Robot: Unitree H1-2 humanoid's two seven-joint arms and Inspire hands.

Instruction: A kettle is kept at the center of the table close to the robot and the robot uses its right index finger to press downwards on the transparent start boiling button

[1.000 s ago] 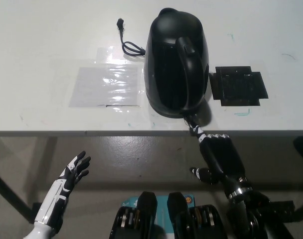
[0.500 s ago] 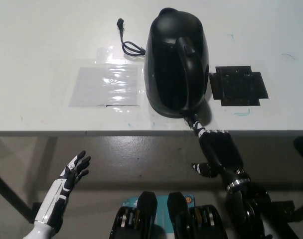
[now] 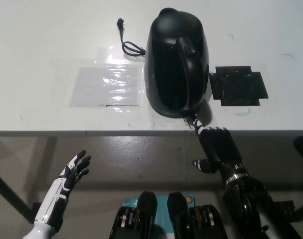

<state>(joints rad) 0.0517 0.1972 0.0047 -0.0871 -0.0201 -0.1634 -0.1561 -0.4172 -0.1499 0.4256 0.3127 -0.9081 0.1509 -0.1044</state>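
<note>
A black kettle stands on the white table near its front edge, handle toward me. My black right hand is just below the table's front edge, one finger stretched up so its tip meets the kettle's base at the foot of the handle. The transparent button itself is too small to make out there. My white left hand rests low at the lower left, below the table, fingers spread and holding nothing.
A clear plastic sheet lies left of the kettle. A black square mat lies to its right. The kettle's black cord curls behind it on the left.
My right hand has slid slightly up and toward the kettle's base, its finger staying at the foot of the handle. The left hand and kettle have not moved.
</note>
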